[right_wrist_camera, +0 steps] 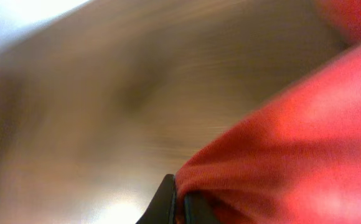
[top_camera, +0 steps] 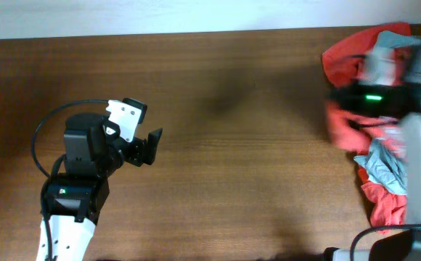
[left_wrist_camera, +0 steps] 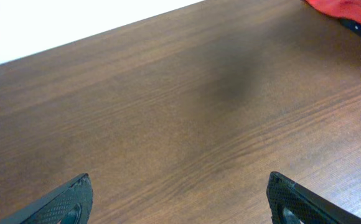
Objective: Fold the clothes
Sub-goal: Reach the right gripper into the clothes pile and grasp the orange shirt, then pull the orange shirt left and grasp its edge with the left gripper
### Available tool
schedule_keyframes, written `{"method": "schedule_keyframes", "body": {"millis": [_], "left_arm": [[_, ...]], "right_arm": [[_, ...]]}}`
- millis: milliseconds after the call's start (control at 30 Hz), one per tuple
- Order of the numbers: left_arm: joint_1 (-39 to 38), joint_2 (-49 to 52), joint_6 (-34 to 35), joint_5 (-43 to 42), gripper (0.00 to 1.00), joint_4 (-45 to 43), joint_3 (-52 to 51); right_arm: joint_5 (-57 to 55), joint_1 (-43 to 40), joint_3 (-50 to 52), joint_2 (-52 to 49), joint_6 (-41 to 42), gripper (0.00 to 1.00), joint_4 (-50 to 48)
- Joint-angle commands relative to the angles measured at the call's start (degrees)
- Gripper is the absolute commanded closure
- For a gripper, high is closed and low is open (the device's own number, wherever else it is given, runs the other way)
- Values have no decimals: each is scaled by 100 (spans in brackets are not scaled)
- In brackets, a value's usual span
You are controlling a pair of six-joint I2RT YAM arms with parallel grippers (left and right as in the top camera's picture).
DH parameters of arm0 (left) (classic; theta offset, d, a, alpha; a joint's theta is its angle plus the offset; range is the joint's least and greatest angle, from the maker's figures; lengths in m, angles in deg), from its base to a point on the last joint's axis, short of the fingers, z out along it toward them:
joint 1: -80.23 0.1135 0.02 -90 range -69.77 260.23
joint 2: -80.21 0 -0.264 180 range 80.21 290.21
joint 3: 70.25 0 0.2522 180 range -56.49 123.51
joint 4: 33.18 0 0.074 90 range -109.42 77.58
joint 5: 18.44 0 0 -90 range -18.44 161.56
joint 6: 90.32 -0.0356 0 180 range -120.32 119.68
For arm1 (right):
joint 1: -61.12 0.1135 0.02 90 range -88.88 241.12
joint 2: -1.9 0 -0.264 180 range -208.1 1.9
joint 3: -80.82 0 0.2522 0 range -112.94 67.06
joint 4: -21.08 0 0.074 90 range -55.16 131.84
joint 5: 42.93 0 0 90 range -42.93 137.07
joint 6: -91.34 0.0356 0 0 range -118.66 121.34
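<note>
On woodgrain table [top_camera: 232,109], R pincer [right_wrist_camera: 179,202] pinches soft crumpled red shirt [right_wrist_camera: 280,143]; L pincer [left_wrist_camera: 179,194] spread wide.

Dark brown wood-grain table [top_camera: 232,145] fills the views, plain white surface [top_camera: 160,14] beyond its far edge, soft even lighting, faint shadow patch mid-table.

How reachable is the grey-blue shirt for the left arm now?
Probably not: left gripper sits open far across the table, and the right arm, shut on an orange-red shirt, hangs over the grey-blue shirt.
</note>
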Motion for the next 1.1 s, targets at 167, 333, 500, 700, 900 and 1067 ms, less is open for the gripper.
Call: {"method": "schedule_keyframes", "body": {"millis": [167,333,500,700,900,1067], "left_arm": [[13,9,72,-68,10,-28,103],[13,9,74,-136,1,-24,103],[13,9,72,-387,1,-31,103],[13,33,72,-949,1,-55,103],[-254,734,129,-1429,1,-111,103],[-632,1703,221,-1176,1,24,103]], "right_arm": [[-1274,3453,-90,-542,-63,96,-1161],[-2935,4120,-92,-772,68,52,-1467],[-3836,3720,-131,-511,492,47,-1285],[-3845,2527,-168,-46,498,39,-713],[-3713,1239,-166,-22,498,39,264],[-3711,785,-166,-22,496,38,525]]}}
